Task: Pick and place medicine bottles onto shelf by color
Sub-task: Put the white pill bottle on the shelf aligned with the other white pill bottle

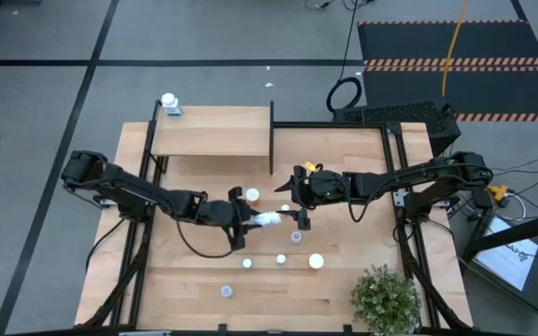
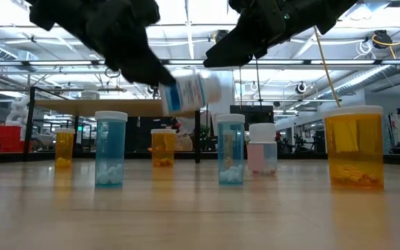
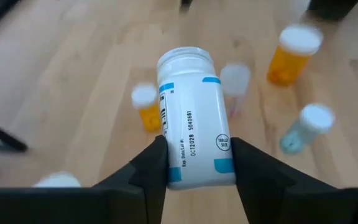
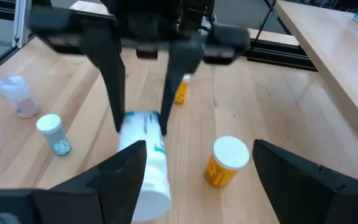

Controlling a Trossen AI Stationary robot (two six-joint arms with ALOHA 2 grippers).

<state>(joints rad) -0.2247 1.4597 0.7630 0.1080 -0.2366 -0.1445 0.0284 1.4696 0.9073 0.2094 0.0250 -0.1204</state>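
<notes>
A white medicine bottle (image 3: 194, 118) with blue label marks lies sideways in the air above the middle of the surface (image 1: 194, 280), clamped at its base by the left end effector (image 3: 196, 163). The right end effector (image 1: 304, 217) hangs just right of it, fingers spread wide and empty. Orange and bluish bottles stand around below. The shelf (image 1: 213, 133) stands at the far side.

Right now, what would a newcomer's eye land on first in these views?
The left gripper holds a white medicine bottle on its side, above the middle of the table. The right gripper hangs open right beside it. Orange and bluish bottles stand scattered around them, and one bottle stands at a far corner of the shelf.
</notes>
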